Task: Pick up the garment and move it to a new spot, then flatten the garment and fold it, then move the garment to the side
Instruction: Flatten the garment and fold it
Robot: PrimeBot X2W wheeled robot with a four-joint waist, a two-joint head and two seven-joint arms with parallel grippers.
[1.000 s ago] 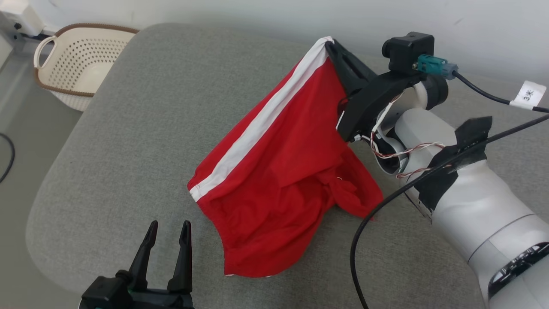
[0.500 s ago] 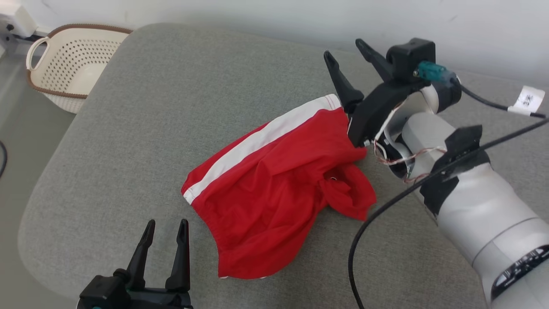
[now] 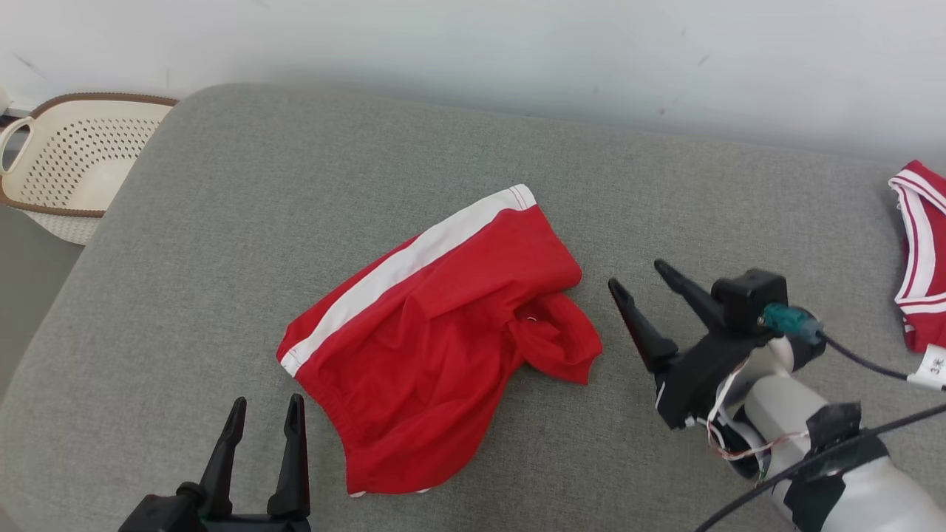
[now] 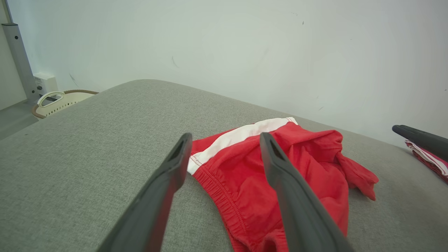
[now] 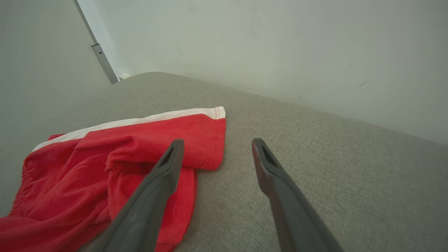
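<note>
Head view: found crumpled red white-striped shorts [image 3: 414, 355] loose on grey fabric cushion [image 3: 222, 222], left gripper [image 3: 267, 400] at eight o'clock, right gripper [image 3: 635, 273] at three, both agape, empty. Judged likely to pinch bunched layers together.

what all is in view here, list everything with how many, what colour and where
shorts: one, red with a white side stripe, crumpled in the middle of the cushion
second garment: one, red with white stripes, at the cushion's right edge, partly cut off
cushion: one, grey, padded surface under both garments
basket: one, cream with a brown rim, perforated, beside the cushion's far left corner
wall: one, white, behind the cushion
cable: one, black with a white tag, at the right wrist
left gripper: one, dark, open and empty, lower left of the shorts
right gripper: one, dark, open and empty, right of the shorts
</note>
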